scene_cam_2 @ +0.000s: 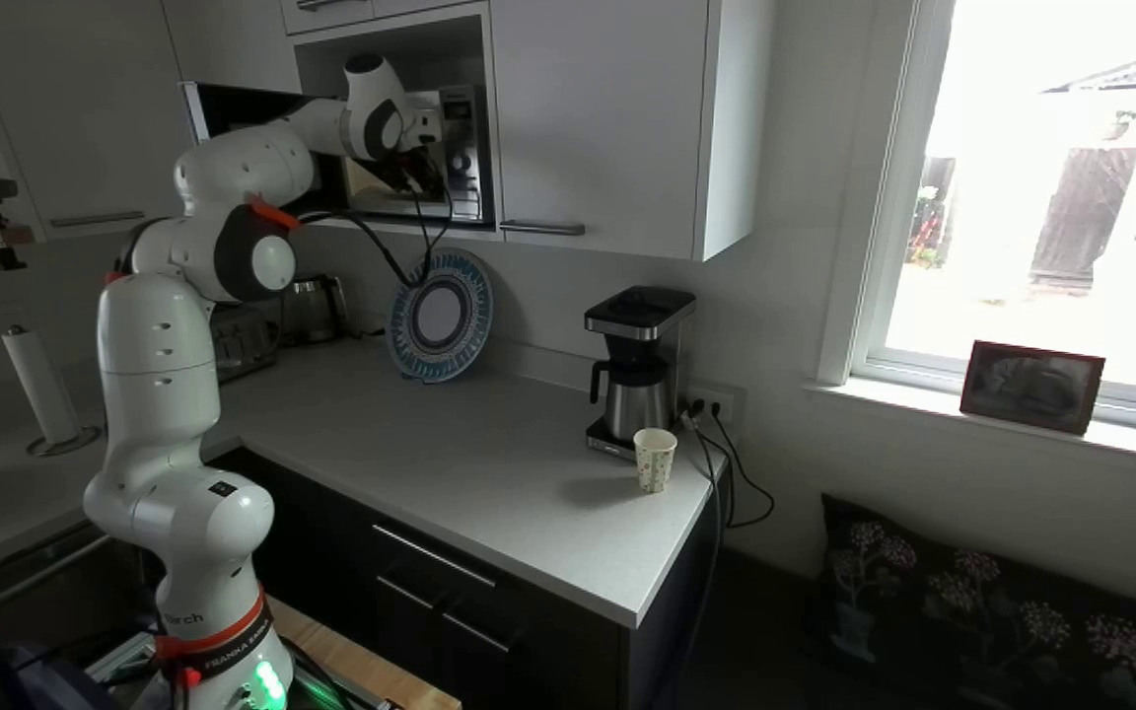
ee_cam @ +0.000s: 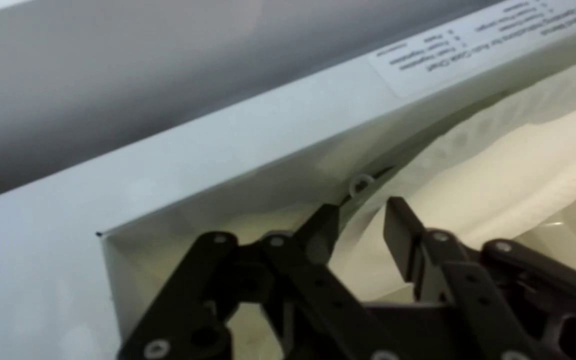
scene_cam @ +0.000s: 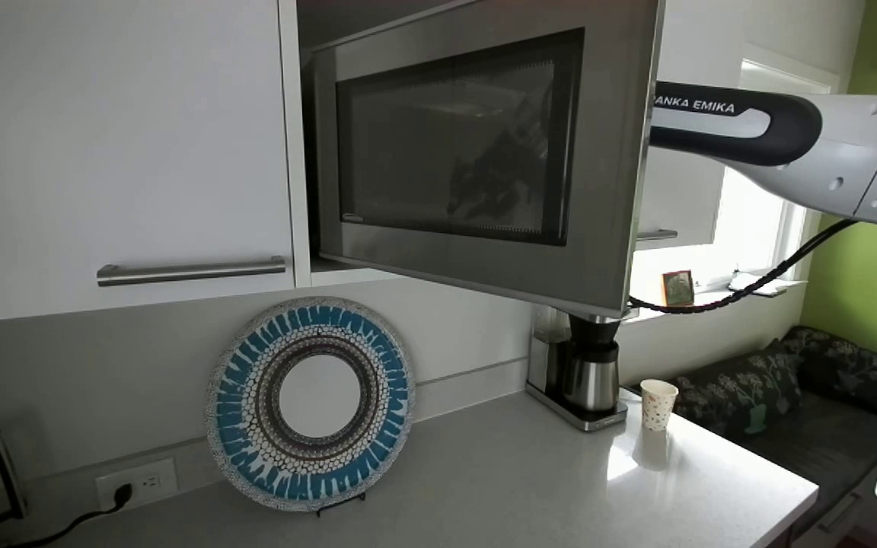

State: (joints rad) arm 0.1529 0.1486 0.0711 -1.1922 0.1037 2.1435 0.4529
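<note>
Gripper [ee_cam: 361,225] sits half-spread astride rim of fluted paper plate [ee_cam: 508,180] in microwave [scene_cam_2: 463,158]; pushing could buckle it against cavity wall [ee_cam: 228,210]. Paper cup [scene_cam_2: 655,461] near end edge of counter [scene_cam_2: 489,463].

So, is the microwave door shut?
No, the microwave door is swung open, sticking out past the cupboard beside it.

Beside the inner corner of the tabletop [scene_cam_2: 489,444], the Franka Panda arm [scene_cam_2: 159,330] stands with elbow [scene_cam_2: 257,258] bent, forearm [scene_cam_2: 243,168] angled upward, wrist [scene_cam_2: 376,113] high, jaws parted.
</note>
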